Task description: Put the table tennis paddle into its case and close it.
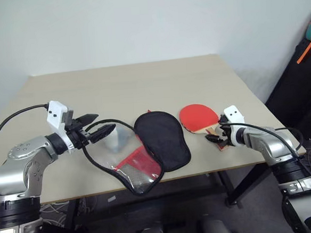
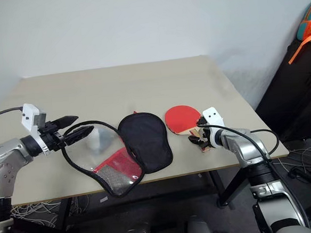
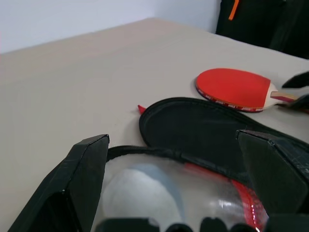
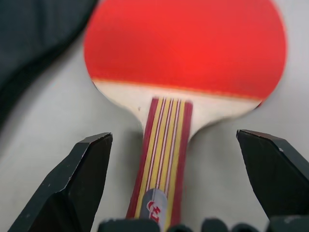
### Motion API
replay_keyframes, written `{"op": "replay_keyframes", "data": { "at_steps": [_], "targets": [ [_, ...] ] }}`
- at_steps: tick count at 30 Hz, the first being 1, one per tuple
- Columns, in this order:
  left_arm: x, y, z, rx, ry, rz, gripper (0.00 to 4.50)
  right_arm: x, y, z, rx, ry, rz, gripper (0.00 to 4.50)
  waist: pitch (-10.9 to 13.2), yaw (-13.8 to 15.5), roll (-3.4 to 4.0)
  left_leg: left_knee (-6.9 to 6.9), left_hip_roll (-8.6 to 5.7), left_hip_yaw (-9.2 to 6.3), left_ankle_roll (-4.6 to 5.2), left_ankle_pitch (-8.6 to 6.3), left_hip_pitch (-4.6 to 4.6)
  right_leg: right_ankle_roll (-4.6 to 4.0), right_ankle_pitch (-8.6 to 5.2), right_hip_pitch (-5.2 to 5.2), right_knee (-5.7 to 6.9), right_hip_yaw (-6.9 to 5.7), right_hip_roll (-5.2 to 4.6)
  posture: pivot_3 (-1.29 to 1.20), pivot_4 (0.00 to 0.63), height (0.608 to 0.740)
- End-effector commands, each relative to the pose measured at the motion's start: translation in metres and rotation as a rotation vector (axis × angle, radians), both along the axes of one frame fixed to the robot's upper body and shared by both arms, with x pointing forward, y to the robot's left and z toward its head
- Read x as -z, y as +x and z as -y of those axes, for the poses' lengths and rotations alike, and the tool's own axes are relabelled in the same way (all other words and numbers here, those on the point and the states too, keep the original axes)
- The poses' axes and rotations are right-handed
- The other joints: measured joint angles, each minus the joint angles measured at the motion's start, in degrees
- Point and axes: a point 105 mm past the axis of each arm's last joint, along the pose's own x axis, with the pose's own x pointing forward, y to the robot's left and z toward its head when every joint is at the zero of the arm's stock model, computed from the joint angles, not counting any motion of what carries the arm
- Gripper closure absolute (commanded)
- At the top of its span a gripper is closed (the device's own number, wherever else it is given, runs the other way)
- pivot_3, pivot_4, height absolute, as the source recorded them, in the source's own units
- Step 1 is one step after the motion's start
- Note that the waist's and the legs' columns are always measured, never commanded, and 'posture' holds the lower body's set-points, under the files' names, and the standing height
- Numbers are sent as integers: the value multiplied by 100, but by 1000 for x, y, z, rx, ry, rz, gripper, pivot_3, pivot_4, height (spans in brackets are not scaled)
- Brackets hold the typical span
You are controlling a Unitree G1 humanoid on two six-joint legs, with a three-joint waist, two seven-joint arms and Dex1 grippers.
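Your right hand stands wide, its fingers either side of the table tennis paddle's handle, gripping nothing. The paddle lies flat on the worktop, just right of the case. Your left hand hovers wide at the case's left edge.

A pale wooden table fills the middle of the frame. On it, lower centre, lies the open case; the table tennis paddle lies right of it.
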Motion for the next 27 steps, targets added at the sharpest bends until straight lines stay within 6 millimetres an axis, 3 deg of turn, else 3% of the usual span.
{"op": "replay_keyframes", "data": {
  "at_steps": [1, 4, 13, 17, 27],
  "targets": [
    [-12, 4, 3, 13, 12, 59, 0, -4, 7, 8, 57, -22, 41, 19, -3, -1, -4, 0, 0, 0, 0, 0, 3, 0, 0, 2, 0, 0, 0, 0, 0, 739],
    [-11, 5, 3, 14, 12, 60, 0, -1, 9, 13, 104, -26, 42, 579, -6, -6, -9, 2, 0, 0, 0, 0, 11, 0, 1, 13, 1, 0, 1, 0, 0, 739],
    [-5, 6, 3, 7, 7, 54, 0, -3, 10, 13, 170, -8, 56, 3359, -20, -3, -31, 12, 0, -1, 0, 0, 30, 0, 2, 39, 3, 0, 1, 0, 0, 739],
    [-3, 6, 3, 4, 4, 48, 0, -17, 17, 5, 210, 35, 111, 3375, -20, -19, -32, 12, 0, -1, 0, 0, 33, 1, 2, 41, 3, 2, 1, 0, 0, 739],
    [0, 8, 3, 8, 8, 37, 0, -60, 2, -76, -1, 172, 166, 3375, -16, -28, -24, 2, 6, 8, 0, 1, 5, 2, 3, -15, 25, 18, 10, 0, 0, 739]
  ]
}}
